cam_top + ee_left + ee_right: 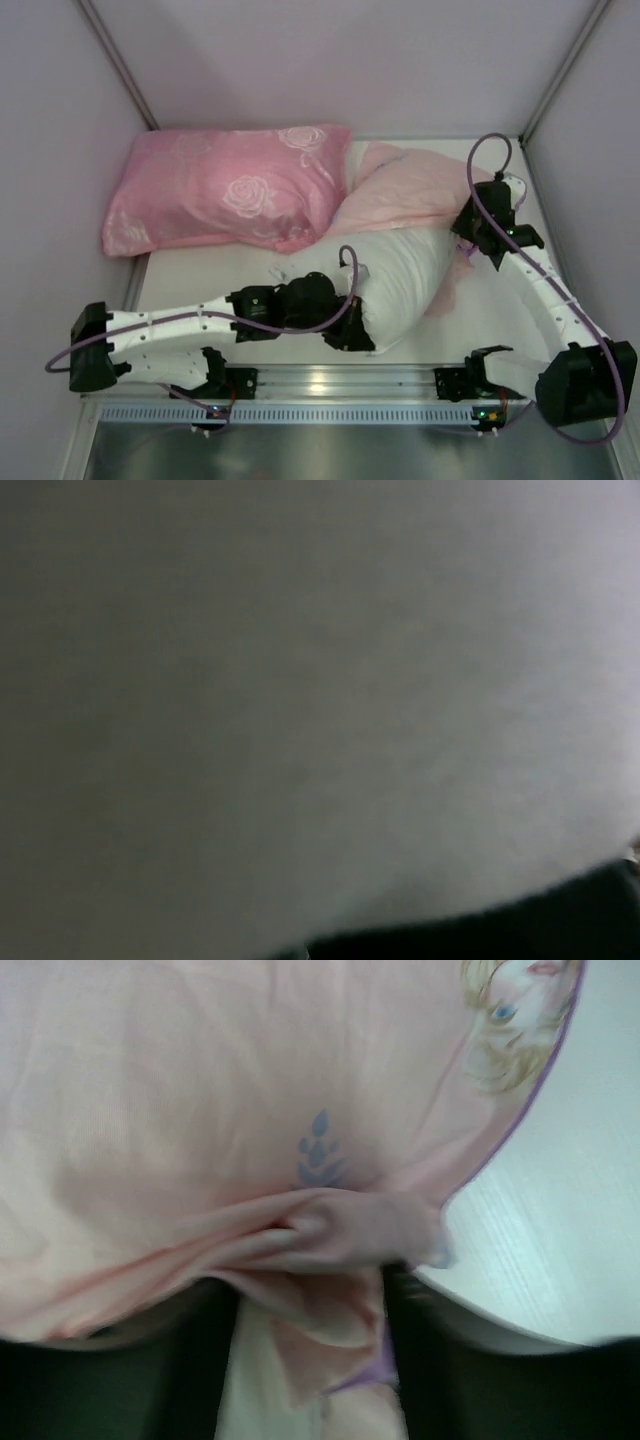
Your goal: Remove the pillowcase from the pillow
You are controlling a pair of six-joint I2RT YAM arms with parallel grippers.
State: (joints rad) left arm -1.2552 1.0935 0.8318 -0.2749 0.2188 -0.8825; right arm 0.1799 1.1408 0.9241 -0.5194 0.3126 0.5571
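Right wrist view: the right claw [312, 1295] has a bunch of the pillowcase [200, 1110] between its two dark fingers [130, 1380]. Whether they pinch the cloth or only touch it cannot be told. The cloth's pale pink inside shows. Seen from the top, the left claw [350, 335] presses into the near end of the white pillow [400, 280]; its fingers are hidden. The pillowcase lies at the pillow's far end. A pink rose pillow [225, 195] lies just beside them on the table [200, 275].
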